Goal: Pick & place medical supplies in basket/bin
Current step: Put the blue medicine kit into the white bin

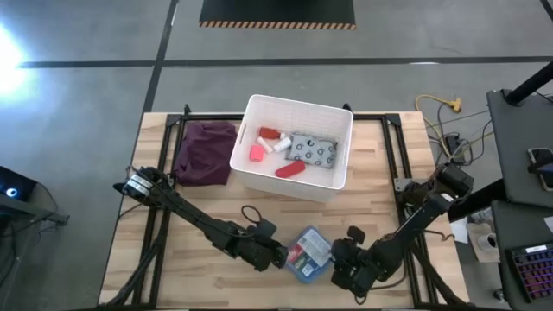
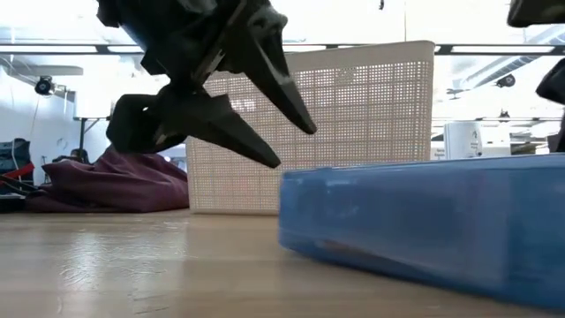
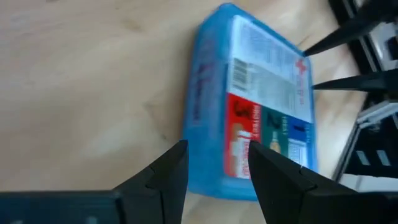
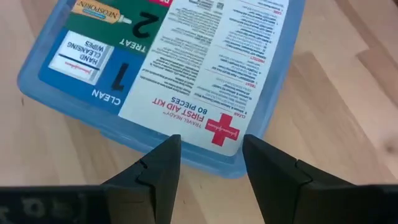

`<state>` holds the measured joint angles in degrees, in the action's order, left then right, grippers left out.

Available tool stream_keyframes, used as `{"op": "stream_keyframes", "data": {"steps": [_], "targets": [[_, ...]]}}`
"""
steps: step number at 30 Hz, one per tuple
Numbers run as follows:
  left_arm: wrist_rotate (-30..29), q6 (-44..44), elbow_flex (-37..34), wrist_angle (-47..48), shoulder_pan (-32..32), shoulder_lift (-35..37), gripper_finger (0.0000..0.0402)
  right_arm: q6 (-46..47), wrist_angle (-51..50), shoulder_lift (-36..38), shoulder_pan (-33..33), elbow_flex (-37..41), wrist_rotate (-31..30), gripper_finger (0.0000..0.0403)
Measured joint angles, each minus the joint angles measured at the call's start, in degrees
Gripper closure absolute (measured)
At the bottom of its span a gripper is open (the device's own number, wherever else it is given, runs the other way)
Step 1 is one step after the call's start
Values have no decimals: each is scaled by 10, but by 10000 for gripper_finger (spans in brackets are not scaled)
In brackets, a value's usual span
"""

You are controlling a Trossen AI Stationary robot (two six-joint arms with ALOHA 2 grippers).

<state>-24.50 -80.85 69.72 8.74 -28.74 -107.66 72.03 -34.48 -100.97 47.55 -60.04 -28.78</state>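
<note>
1. First-aid box [image 1: 308, 253], blue with white label and red cross, flat on tabletop [image 1: 207, 285] at near edge, between both tools; outside the bin.
2. Left tool [image 1: 281, 257] just beside box's left end, fingers [image 3: 163, 177] apart, pointed at box edge; no contact visible.
3. Right tool [image 1: 339, 259] just beside box's right end, fingers [image 4: 159, 169] apart, tips close to the red-cross corner; contact not clear.
4. White ribbed bin [image 1: 337, 177] at tabletop's far middle, well apart from box. Inside: red bottle [image 1: 270, 135], pink cube [image 1: 257, 153], red tube [image 1: 289, 170], grey-green patterned packet [image 1: 313, 150], white vials [image 1: 282, 145].
5. Purple cloth [image 1: 205, 152] crumpled just left of bin.
6. Low view: box flat on tabletop.
</note>
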Motion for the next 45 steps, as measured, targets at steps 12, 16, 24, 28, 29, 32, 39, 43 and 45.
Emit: {"op": "stream_keyframes", "data": {"steps": [12,16,24,28,29,32,39,43,45], "targets": [[4,-34,-12,-41,3,-31,254,78,-42,25,33,20,14,236],[-11,14,20,-52,3,-31,254,121,-56,27,61,28,14,236],[-11,52,38,-41,18,-38,254,150,2,25,75,69,35,236],[-6,51,34,-45,22,-43,254,158,82,25,61,103,33,236],[-6,49,34,-48,22,-44,254,159,92,25,57,109,33,236],[2,38,34,-67,23,-56,254,142,118,25,46,120,33,236],[32,34,63,-76,24,-103,254,76,144,27,10,137,36,236],[33,31,79,-71,23,-120,254,47,162,28,-2,141,38,236],[35,30,83,-70,23,-123,254,31,163,27,-5,141,37,236]]}}
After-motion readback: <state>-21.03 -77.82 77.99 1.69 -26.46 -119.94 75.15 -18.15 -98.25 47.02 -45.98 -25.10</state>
